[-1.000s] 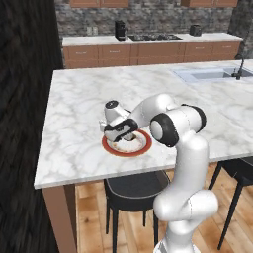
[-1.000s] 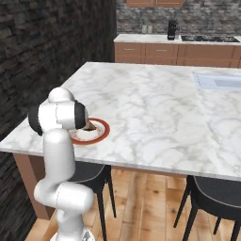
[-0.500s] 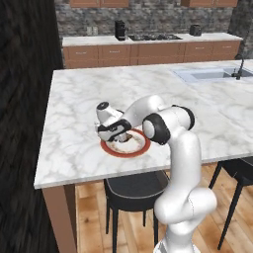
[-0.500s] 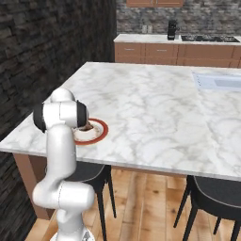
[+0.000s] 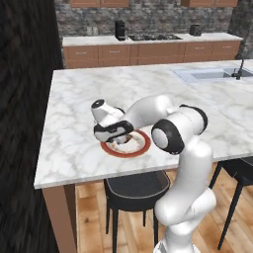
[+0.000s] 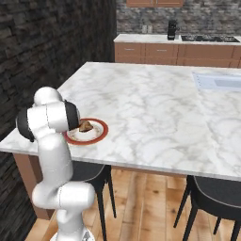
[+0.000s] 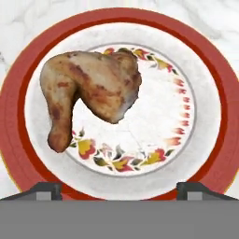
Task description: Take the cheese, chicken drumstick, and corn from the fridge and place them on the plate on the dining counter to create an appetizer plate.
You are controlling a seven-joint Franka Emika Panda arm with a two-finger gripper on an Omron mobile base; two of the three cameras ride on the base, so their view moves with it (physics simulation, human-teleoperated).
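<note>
The chicken drumstick [image 7: 91,91], brown and lumpy, lies on the white centre of the plate [image 7: 212,93], free of the fingers. My gripper [image 7: 119,190] hangs straight above it, open, its two fingertips [image 7: 46,189] spread wide at the plate's near rim. In the left base view the gripper [image 5: 116,138] hovers low over the red-rimmed plate [image 5: 143,148] near the front edge of the dining counter [image 5: 148,89]. From the right side the drumstick [image 6: 85,126] shows on the plate [image 6: 101,132], partly behind my arm. Cheese, corn and fridge are out of view.
Black stools [image 5: 136,185] stand under the dining counter's front edge [image 6: 155,164]. A sink [image 5: 210,75] is set into its far right end. A dark wall [image 5: 24,123] runs along the left. The brown wall counter [image 5: 148,49] lies behind.
The jaws are wide open, and the drumstick still rests on the plate. The hand has shifted slightly left.
</note>
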